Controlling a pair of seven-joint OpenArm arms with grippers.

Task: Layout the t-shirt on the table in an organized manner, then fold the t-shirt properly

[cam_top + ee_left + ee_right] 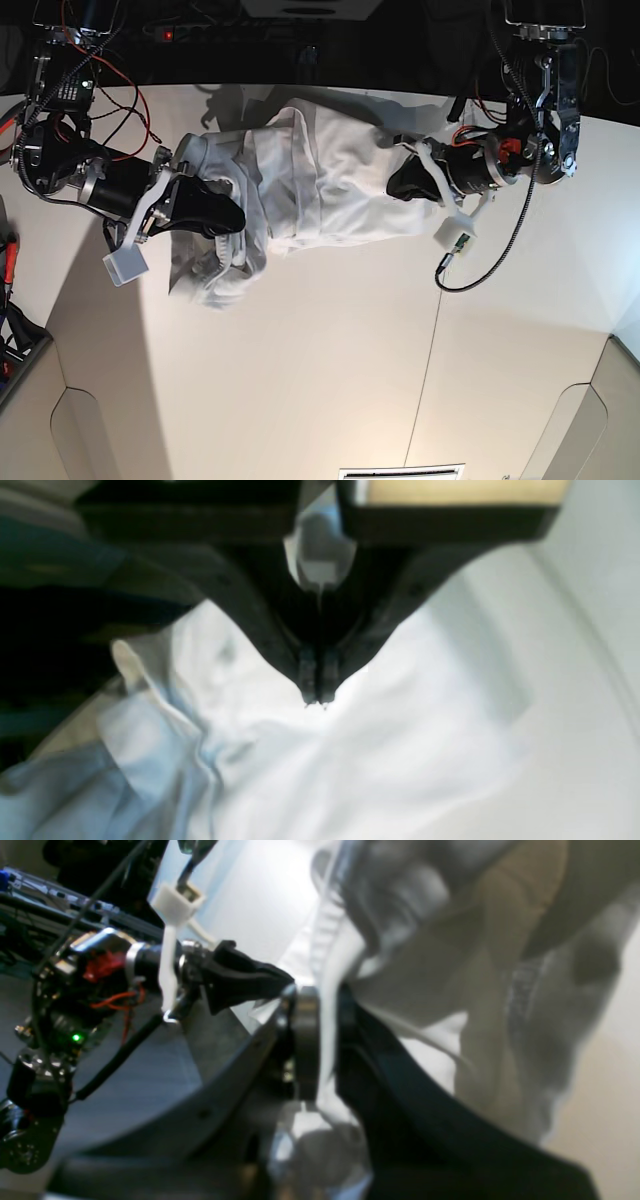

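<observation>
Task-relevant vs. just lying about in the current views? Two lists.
Part of the job:
- white t-shirt
- table
- right gripper, shut on the shirt
- left gripper, shut

Not part of it:
- dark cable, hanging from the left arm
</observation>
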